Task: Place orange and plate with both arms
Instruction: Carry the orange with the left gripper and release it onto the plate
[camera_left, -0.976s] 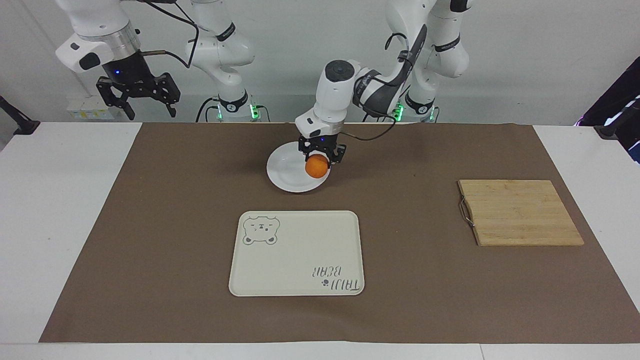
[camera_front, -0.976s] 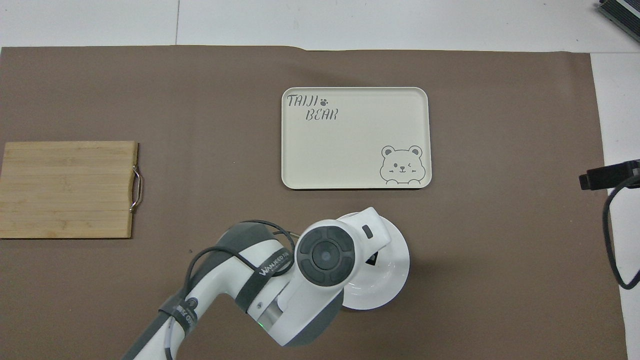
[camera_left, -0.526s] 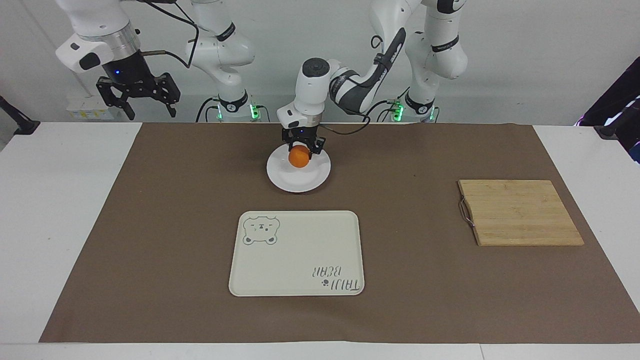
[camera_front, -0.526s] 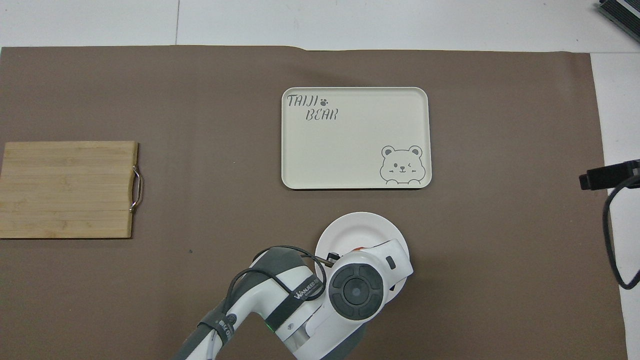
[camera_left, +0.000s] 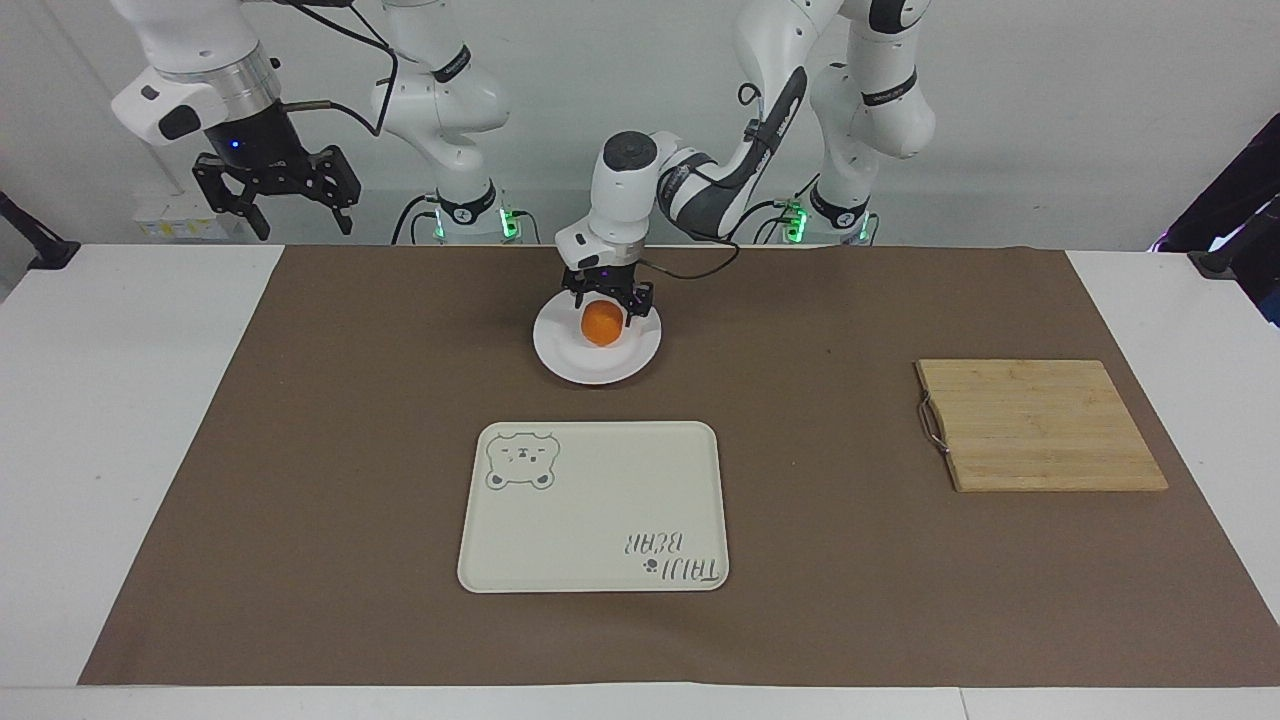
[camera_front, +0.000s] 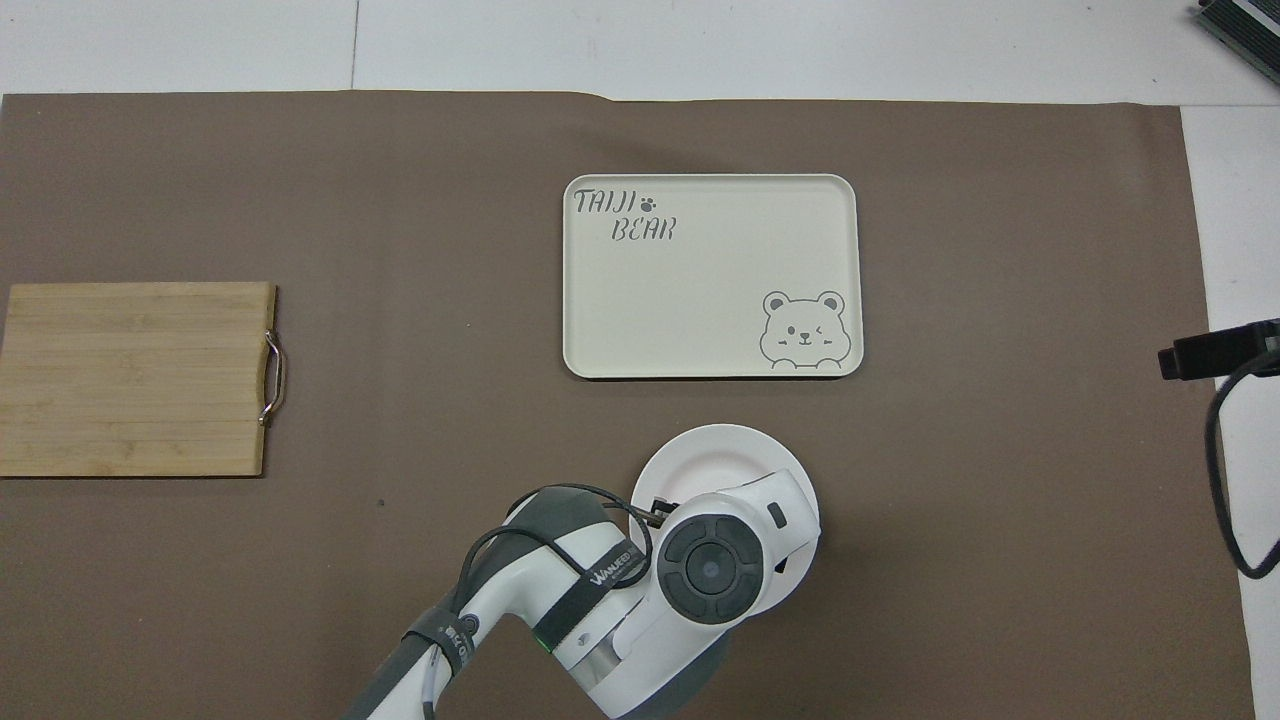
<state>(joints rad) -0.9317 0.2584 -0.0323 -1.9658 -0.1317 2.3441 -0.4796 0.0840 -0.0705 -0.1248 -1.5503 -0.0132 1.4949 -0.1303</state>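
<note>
Orange (camera_left: 601, 324) sits on the plate (camera_left: 563, 356), mid-tabletop near the robots' edge. Left gripper (camera_left: 608, 298) hangs low right over it, fingers spread beside the fruit, grip unclear. Right gripper (camera_left: 277, 196) waits open, high over the right arm's end, holding nothing.

The orange (camera_left: 601, 324) is a small, round, bright-orange fruit, much smaller than the dish under it. It sits on the plate (camera_left: 560, 352), in the part of the dish nearer to the robots, with the black fingers (camera_left: 634, 298) of the left gripper (camera_left: 606, 300) close around its upper half. The plate (camera_front: 700, 455) is round, glossy, plain white and shallow with a raised rim, lying flat on the brown mat of the table (camera_left: 130, 400), about midway between the two arms' ends. In the overhead view the fruit is hidden.
</note>
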